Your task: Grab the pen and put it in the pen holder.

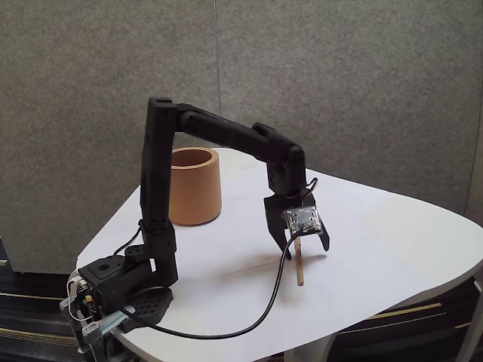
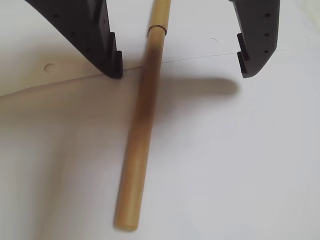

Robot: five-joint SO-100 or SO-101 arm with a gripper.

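Wrist view shows the pen [image 2: 140, 135] lying flat on the white table [image 2: 240, 165], running from the top of the frame down towards the bottom, slightly slanted, with a thin seam near its upper end. The pincer [image 2: 180, 70] stands spread wide, one dark finger on each side of the pen's upper part; neither finger touches it, and the left one in this view is nearer to the pen than the right one. It has hold of nothing. A soft shadow of the fingers falls across the pen and the table.

From the fixed view, the pen [image 1: 299, 264] lies on the table [image 1: 392, 249] right of the middle, with the pincer [image 1: 302, 240] pointing down over its far end. That view also takes in the pen holder [image 1: 195, 186], standing upright well apart to the left behind the arm's upright link, and a black cable [image 1: 256, 317] that curves from the wrist down across the table to the arm's base [image 1: 121, 290] at the near left edge.
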